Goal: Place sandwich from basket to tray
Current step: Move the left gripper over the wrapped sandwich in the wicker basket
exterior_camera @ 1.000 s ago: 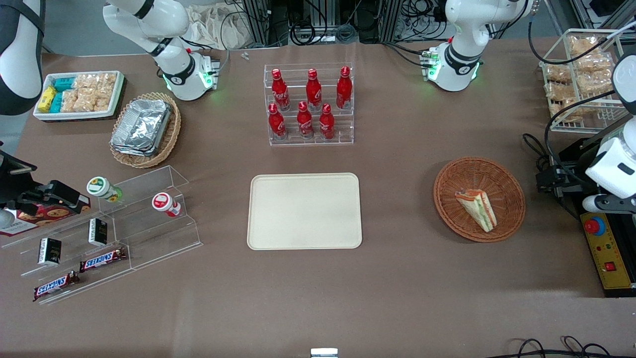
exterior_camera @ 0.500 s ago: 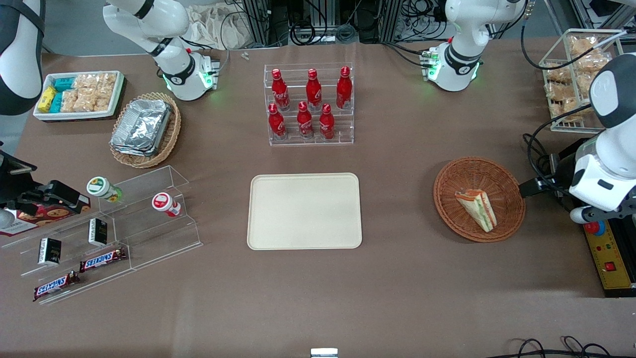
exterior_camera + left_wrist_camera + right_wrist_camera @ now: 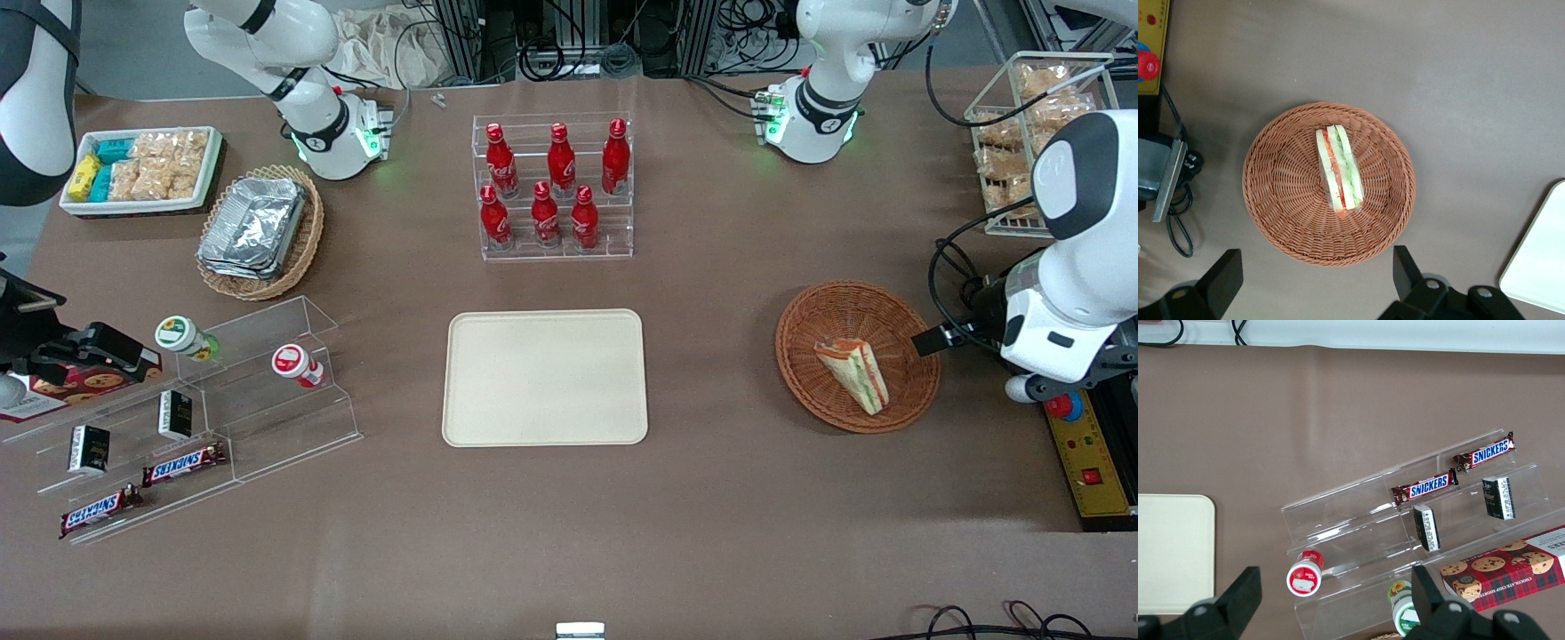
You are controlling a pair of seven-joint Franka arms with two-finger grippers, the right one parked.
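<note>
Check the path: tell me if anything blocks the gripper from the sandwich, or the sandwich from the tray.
Nothing visible does. The gripper, fingers open, hangs above the basket rim with the sandwich lying uncovered inside. Between basket and tray there is only bare brown table.

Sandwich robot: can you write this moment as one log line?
gripper: open, above basket | sandwich: in basket | tray: bare

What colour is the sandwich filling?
Green and orange-red layers between white bread on the sandwich, clearest in the left wrist view; the open gripper is above the basket.
</note>
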